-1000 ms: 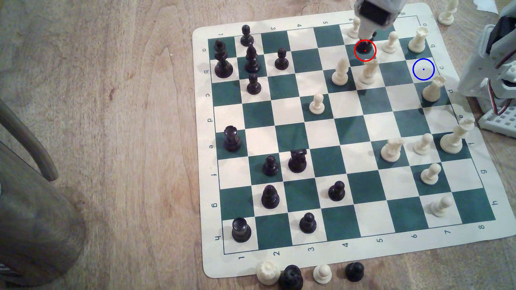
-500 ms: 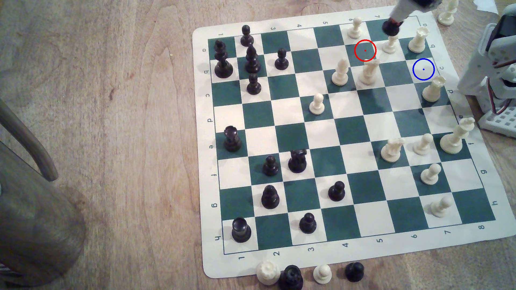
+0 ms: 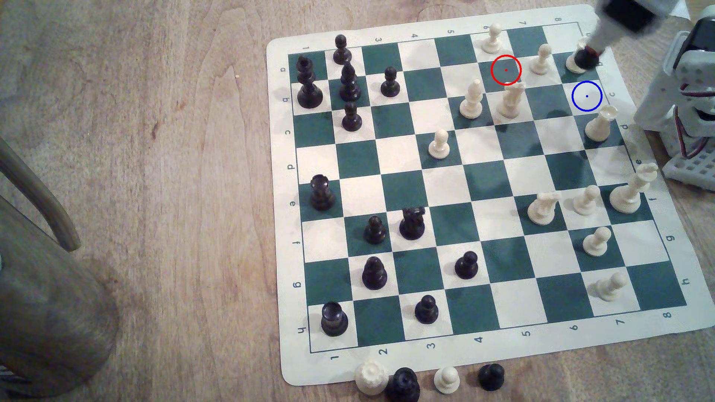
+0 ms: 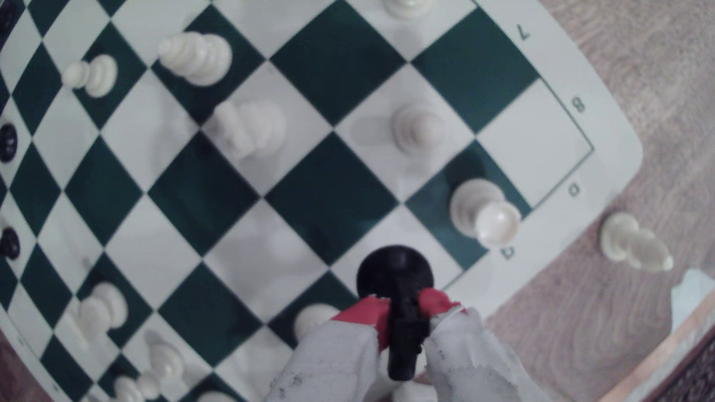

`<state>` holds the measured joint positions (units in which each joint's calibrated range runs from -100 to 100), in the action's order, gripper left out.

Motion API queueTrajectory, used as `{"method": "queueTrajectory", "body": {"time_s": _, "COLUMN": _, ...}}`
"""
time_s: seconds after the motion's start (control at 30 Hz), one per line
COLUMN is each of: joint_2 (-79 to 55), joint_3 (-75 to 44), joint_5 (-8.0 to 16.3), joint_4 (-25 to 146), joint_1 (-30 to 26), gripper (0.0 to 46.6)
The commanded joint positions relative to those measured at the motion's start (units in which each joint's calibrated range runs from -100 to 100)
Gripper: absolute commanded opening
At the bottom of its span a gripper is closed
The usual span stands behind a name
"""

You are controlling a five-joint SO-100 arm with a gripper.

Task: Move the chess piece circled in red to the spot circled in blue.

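Holding the black knight [image 3: 585, 60] off the board, your tool [image 3: 591, 52] has its red-tipped fingers [image 4: 361, 314] pinched on the piece's upper part, one on each side, so in the wrist view you look down past them onto the knight's round base [image 4: 394, 270]. In the exterior view the knight hangs near the board's upper right corner, in front of a cream-white rook [image 3: 574, 63] that it partly hides, with the white-wrapped arm [image 3: 603, 33] slanting down from the top right. The blue-ringed cream square [image 3: 587, 96] lies just below the knight in that view, bare, with another cream-white rook [image 3: 599, 123] on the dark square beneath it. The red-ringed dark green square [image 3: 506, 70] sits to the exterior view's left of the knight, with nothing standing on it, and a cream-white pawn [image 3: 541, 60] stands between that ring and the knight. The green-and-cream chessboard mat [image 3: 278, 216] lies on the wooden table [image 3: 154, 174], and four captured pieces [image 3: 425, 380] rest on the table along the mat's lower edge.
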<state>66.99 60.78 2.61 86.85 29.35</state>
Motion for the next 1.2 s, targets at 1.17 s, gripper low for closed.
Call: {"method": "queueTrajectory", "body": {"time_s": 1.17, "joint_2": -5.70, "joint_3": 15.56, "joint_5": -1.86, "joint_4": -10.44, "joint_1": -0.37, "gripper": 0.3}}
